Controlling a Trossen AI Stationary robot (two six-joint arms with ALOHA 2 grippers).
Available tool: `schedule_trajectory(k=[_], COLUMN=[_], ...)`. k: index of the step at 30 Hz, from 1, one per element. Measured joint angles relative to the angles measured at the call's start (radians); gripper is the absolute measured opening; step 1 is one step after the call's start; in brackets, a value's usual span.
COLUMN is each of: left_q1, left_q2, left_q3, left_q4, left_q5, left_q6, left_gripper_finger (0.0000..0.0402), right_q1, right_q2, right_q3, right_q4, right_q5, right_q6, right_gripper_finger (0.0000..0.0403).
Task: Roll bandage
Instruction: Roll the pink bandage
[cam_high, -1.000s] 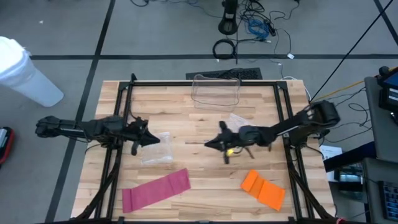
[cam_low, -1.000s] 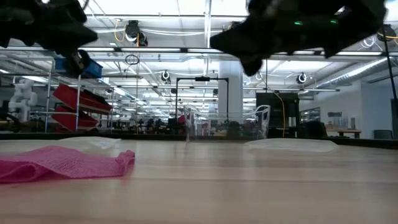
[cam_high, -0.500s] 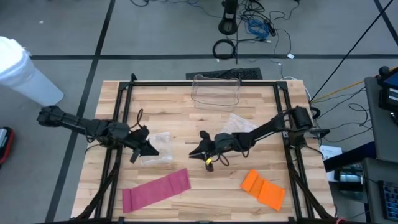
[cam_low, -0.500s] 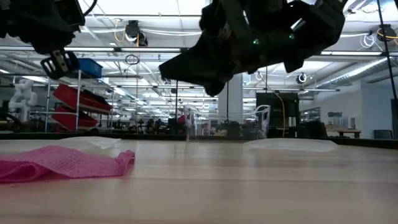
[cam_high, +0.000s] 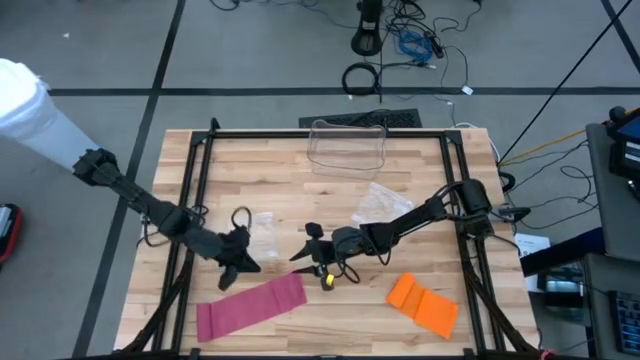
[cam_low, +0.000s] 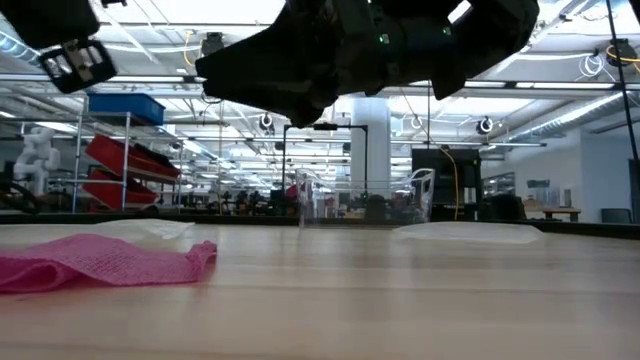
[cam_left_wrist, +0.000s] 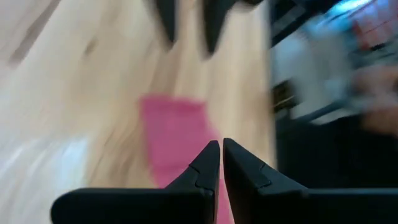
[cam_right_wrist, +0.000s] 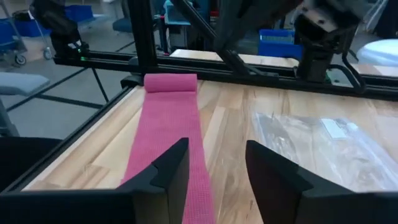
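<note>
Wooden surface (cam_high: 330, 190) blurred in left wrist view; left gripper (cam_high: 232, 272) jaws pressed together above pink bandage (cam_high: 252, 305); right gripper (cam_high: 305, 252) jaws spread, empty.

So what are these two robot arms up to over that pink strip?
Both arms are reaching toward a pink bandage lying flat near the front of the wooden table, with one end already rolled a little. The left gripper hovers by the strip's near end, jaws shut and empty. The right gripper hangs just beside it with jaws open, holding nothing. An orange bandage lies untouched to the right.
</note>
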Motion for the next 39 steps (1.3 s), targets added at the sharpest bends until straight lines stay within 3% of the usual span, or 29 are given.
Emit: schedule_trajectory(k=[7,19,26,29,33,39], left_q1=[-0.124,-0.291,-0.402,-0.435,-0.466,-0.477], left_q2=[0.174,0.261,0.294,0.335,0.398,0.441], left_q3=[0.137,0.178,0.178,0.178,0.177,0.177], left_q4=[-0.279,-0.374,-0.381,-0.381,-0.367,-0.291], left_q5=[0.001,0.256,0.270,0.268,0.266,0.324], left_q6=[-0.219,-0.669,-1.055,-1.136,-1.188,-1.217], left_gripper_finger=[0.0026,0.0026,0.0026,0.0028,0.0049,0.0126], right_q1=[0.000,0.003,0.016,0.024,0.039,0.051], right_q2=[0.000,0.000,0.000,0.000,0.000,0.000], right_q3=[-0.001,-0.001,-0.001,-0.001,-0.002,-0.002], right_q4=[-0.037,-0.038,-0.056,-0.080,-0.126,-0.168], right_q5=[0.000,0.000,-0.001,-0.001,-0.002,-0.002], right_q6=[0.019,0.040,0.037,0.029,0.015,-0.009], right_gripper_finger=[0.0146,0.0146,0.0146,0.0146,0.0146,0.0146])
